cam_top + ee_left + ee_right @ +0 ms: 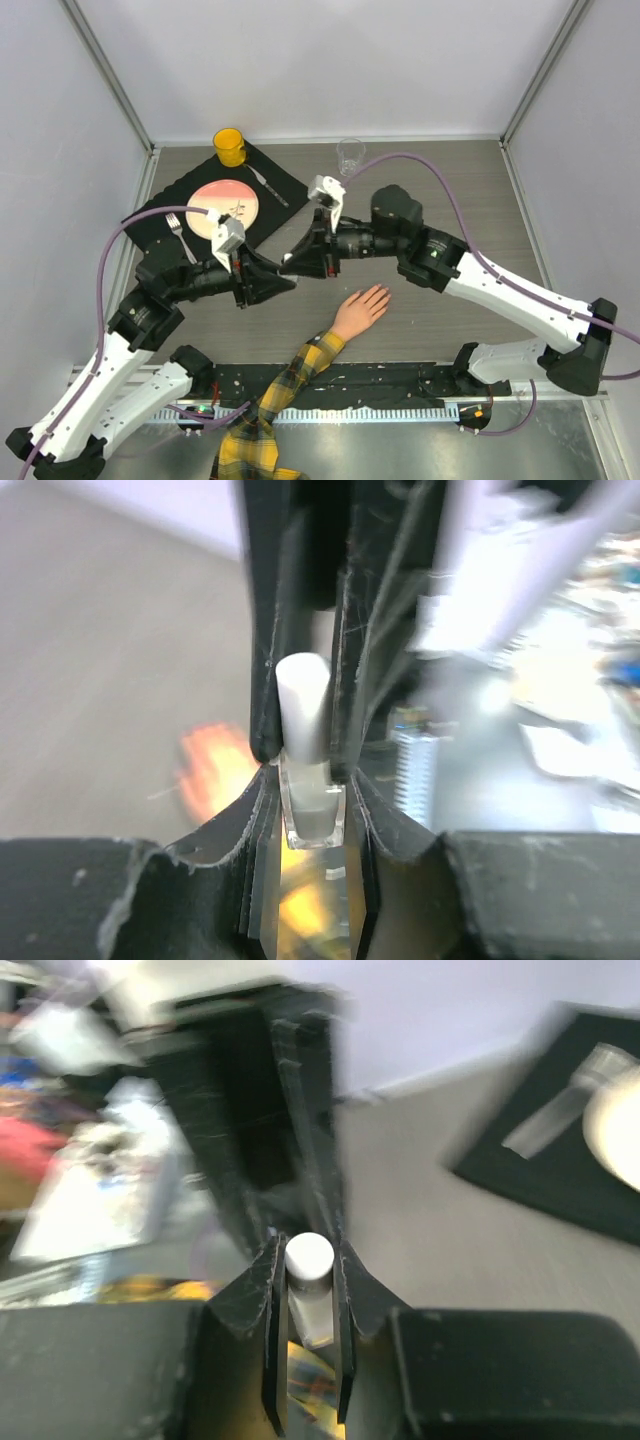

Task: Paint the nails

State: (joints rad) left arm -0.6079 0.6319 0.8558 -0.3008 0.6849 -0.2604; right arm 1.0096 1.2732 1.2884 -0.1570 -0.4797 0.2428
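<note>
The peach mannequin hand (360, 310) lies palm down on the table, fingers pointing up and to the right, on a yellow-black plaid sleeve (290, 375). Its nails are too small to make out. Both grippers meet left of the hand, above the table. My left gripper (311, 780) is shut on the small clear bottle (313, 820). The bottle's white cap (303, 702) sits between the fingers of my right gripper (307, 1253), which press on both sides of the cap (308, 1256). From above, the left gripper (289, 283) and right gripper (288, 265) hide the bottle.
A black mat (285, 180) at the back left holds a pink plate (223, 208), a fork (180, 232) and another utensil (265, 183). A yellow cup (229, 147) and a clear glass (350, 155) stand near the back edge.
</note>
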